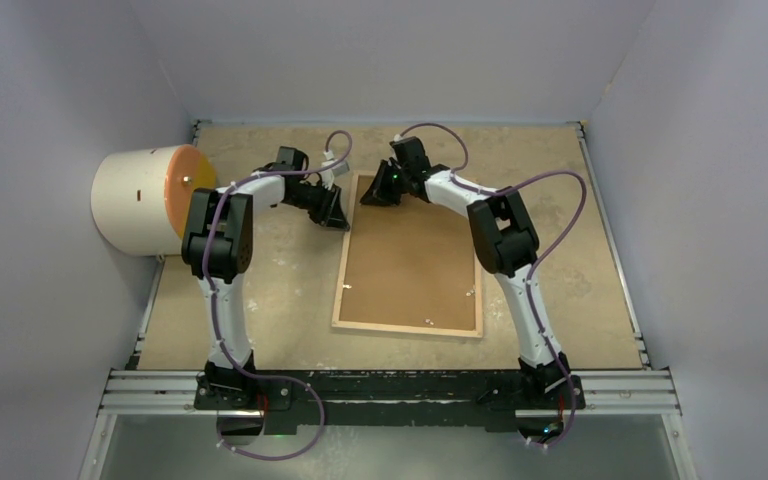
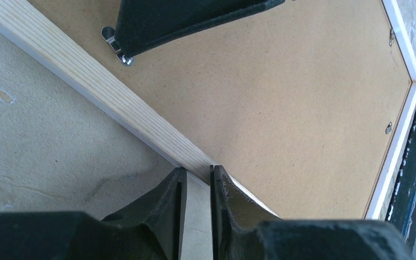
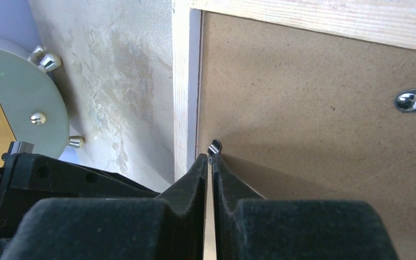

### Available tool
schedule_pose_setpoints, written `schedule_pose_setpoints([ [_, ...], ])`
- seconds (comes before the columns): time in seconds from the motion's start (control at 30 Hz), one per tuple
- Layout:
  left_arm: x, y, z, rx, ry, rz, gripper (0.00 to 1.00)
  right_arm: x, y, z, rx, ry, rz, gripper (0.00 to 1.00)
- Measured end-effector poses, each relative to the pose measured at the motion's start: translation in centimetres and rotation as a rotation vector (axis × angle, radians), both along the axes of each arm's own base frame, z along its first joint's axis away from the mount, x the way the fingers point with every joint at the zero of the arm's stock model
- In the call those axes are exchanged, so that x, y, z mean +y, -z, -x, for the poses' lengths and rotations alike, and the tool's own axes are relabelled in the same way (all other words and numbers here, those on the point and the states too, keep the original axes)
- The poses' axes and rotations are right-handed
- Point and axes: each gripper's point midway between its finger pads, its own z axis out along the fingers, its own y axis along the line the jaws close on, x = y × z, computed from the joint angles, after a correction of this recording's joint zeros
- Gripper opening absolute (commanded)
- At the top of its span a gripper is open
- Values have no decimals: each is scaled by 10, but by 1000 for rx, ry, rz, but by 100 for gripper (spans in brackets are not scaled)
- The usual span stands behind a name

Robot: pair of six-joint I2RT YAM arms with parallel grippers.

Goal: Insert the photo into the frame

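- Two grippers work the far-left corner of the frame [image 1: 407, 328], which lies back-up in the middle of the table [image 1: 280, 300] with the brown backing board [image 1: 410, 260] seated in it.
- left gripper [image 2: 197, 169]: jaws straddle the wooden side rail beside that corner and pinch it, anchoring the frame.
- right gripper [image 3: 210, 157]: fingers almost pressed together, nipping a small metal retaining tab [image 3: 214, 145] at the board's edge, just inside the side rail.
- second tab [image 3: 414, 101] sits further along the far rail, resting over the board.
- photo: not visible in any view. Cannot tell if it is under the board or elsewhere.
- Step, my read: turning this tab at the corner. Whether that frees or locks the board I cannot tell, since the photo is hidden.
- Doing it well: swing the tab flat, in the plane of the board, with a short wrist move and no upward prying.
- The tab is thin and shiny, so it will likely slip. Grip at its very tip and move slowly.
- The left pinch should be firm enough that the frame does not skate or lift at the corner.
- Watch clearance: the two grippers are very close, and the right fingers show near the top of the left wrist view.
- The fingertips should not dig into the board.
- white drum with orange face [image 1: 145, 200] sits at the left edge, well apart and not involved.
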Motion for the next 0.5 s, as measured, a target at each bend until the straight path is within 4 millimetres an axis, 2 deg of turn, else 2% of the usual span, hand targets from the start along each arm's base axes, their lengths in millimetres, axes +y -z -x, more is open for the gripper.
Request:
schedule_pose_setpoints([
  [0.5, 1, -1, 0, -8, 9, 6, 13, 8, 1, -3, 23, -45, -79, 6],
])
